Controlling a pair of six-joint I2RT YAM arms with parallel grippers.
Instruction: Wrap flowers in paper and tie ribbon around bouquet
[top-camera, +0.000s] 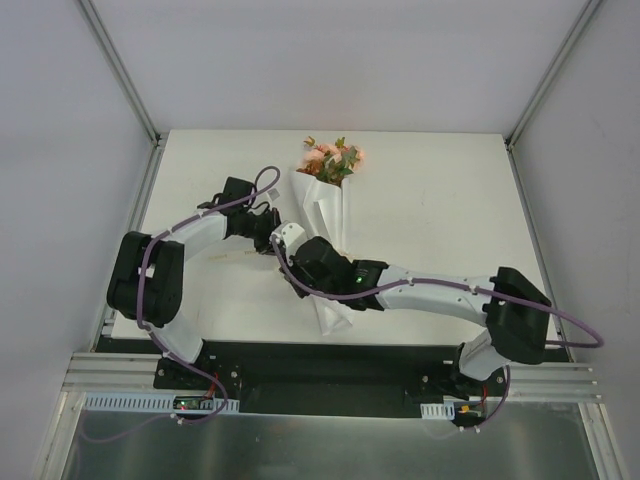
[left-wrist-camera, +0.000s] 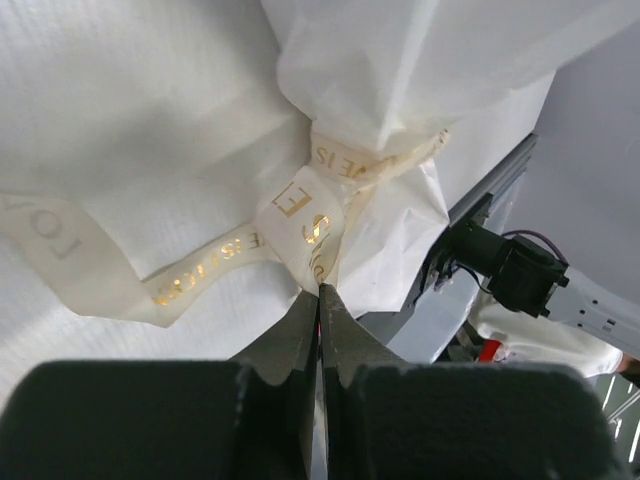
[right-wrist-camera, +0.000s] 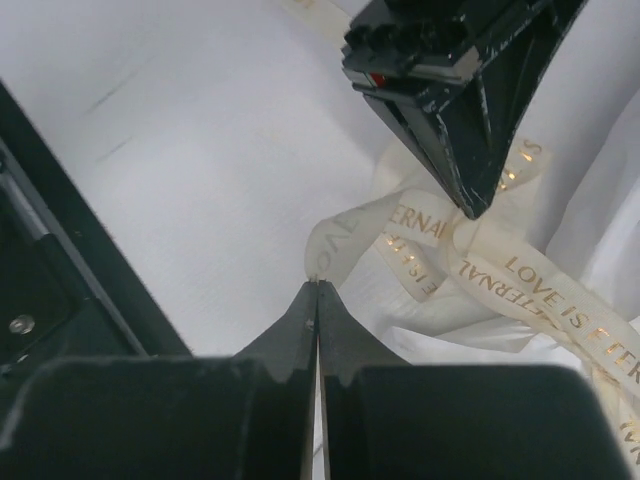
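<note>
- Left tool (left-wrist-camera: 319, 290): two dark fingers pressed fully together, tips pinching a fold of the ribbon (left-wrist-camera: 300, 215) just below the knot.
- Ribbon: flat cream band with gold lettering, wound around the gathered waist of the paper (left-wrist-camera: 150, 120). One loose tail ran off to the left over the sheet.
- Paper: thin white sheet, creased and bunched where the band cinched it.
- Right tool (right-wrist-camera: 316, 287): fingers closed with no gap between them, tips meeting the edge of a ribbon loop. Whether any band lay between them could not be told.
- Left tool's finger, in the right wrist view: dark and pointed, its tip down on the crossing loops of ribbon, beyond the right tool.
- Bouquet (top-camera: 328, 215): white cone lying flat near the middle of the surface (top-camera: 450, 190), wide end toward the far edge, narrow end toward the arm bases.
- Flowers (top-camera: 333, 160): pink and orange blooms with green leaves, showing at the cone's wide end.
- Right arm (top-camera: 430, 285): reached in from the right and crossed over the cone's lower part. Both tools met at the left side of the waist.
</note>
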